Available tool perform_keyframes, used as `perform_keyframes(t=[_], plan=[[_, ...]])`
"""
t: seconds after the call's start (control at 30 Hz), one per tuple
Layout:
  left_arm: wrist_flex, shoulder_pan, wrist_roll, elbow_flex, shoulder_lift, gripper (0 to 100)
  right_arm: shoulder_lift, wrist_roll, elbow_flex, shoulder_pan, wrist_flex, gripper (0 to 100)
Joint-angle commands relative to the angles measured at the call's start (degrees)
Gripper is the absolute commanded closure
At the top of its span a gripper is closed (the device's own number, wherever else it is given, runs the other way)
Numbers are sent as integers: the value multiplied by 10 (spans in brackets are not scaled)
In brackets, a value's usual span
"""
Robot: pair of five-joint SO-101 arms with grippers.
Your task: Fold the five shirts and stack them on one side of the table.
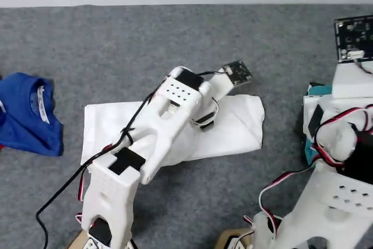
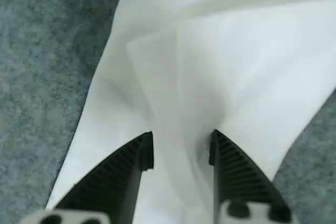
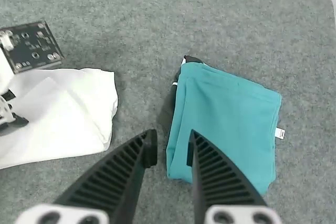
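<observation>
A folded white shirt [image 1: 236, 126] lies in the middle of the grey mat. My left gripper [image 2: 181, 150] is down on it, open, with a low ridge of white cloth [image 2: 184, 103] running between the fingers. A folded teal shirt [image 3: 226, 119] rests at the right side on top of a dark garment [image 3: 169, 103] that peeks out at one edge. My right gripper [image 3: 170, 148] hovers above the mat beside the teal shirt, slightly open, holding nothing. A blue shirt [image 1: 26, 115] lies folded at the left edge of the table.
The left arm [image 1: 157, 138] covers much of the white shirt in the high view. The right arm [image 1: 338, 185] stands at the lower right and hides most of the teal stack [image 1: 319, 90]. Bare grey mat [image 1: 145, 45] spreads across the back.
</observation>
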Motion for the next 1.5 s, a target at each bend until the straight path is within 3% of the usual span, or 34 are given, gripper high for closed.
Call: perform_keyframes(t=[0.0, 0.47, 0.73, 1.03, 1.17, 1.47], plan=[[-2, -4, -4, -21, -12, 819, -9, -5, -1, 5, 18, 887], [222, 41, -4, -131, -12, 823, -9, -5, -1, 5, 18, 887], [220, 3, -21, -103, -5, 823, -9, -4, -1, 5, 18, 887], [54, -25, -33, 14, -6, 823, -4, -4, 1, 5, 18, 887], [73, -26, -30, -20, -16, 823, -4, -3, 1, 5, 18, 887], [235, -11, -28, -178, -61, 823, -5, -3, 1, 5, 18, 887]])
